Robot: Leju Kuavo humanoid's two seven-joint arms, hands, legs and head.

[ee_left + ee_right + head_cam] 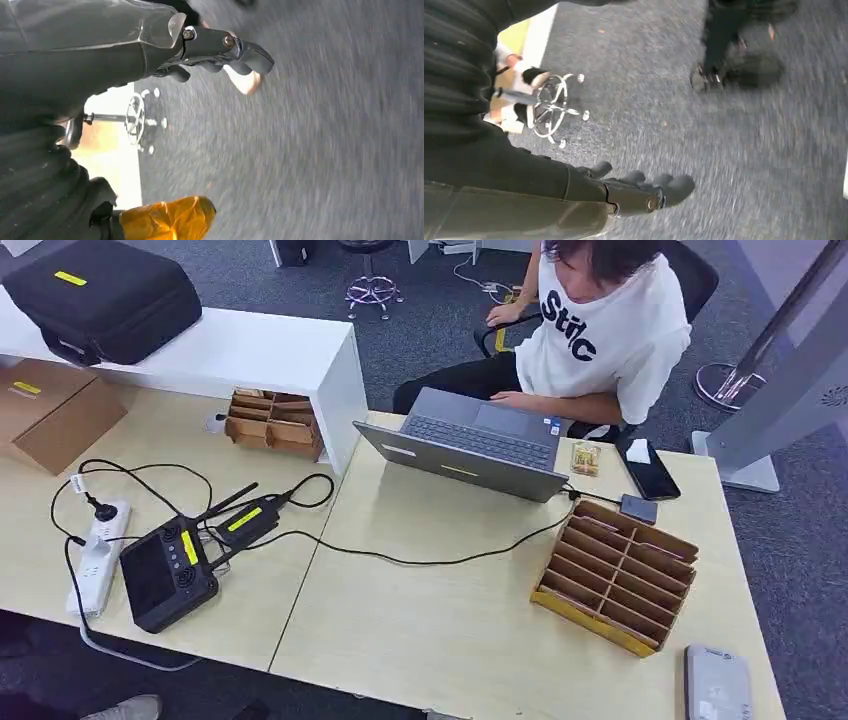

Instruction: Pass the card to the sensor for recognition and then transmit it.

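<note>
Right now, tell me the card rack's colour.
Brown cardboard rack with a yellow front edge; head view.

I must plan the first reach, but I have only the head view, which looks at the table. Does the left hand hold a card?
Observer: No. In the left wrist view the left hand holds nothing. It hangs over grey carpet.
Operator: And the right hand?
Observer: The right hand holds nothing too. Its fingers are slightly apart, above the carpet.
Operator: Is anything on the floor near it?
Observer: A chair's wheeled base stands on the carpet, apart from the hand.
</note>
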